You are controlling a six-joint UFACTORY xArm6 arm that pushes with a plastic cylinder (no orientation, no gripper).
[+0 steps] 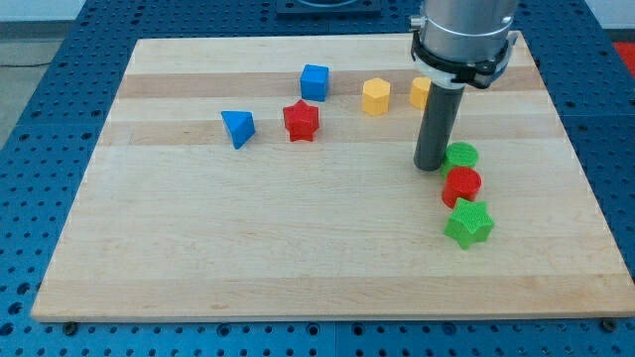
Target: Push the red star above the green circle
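A pale wooden board [298, 258] is lying across a blue pegboard bench [50, 59]. My tip [431, 167], jawless, is resting just left of the green circle block [460, 155], partly hiding 1 yellow block [421, 91]. The red star block [301, 121] is sitting well to its left.

One camera looks down at an angle from the near edge, taking in the whole wooden board [298, 268]
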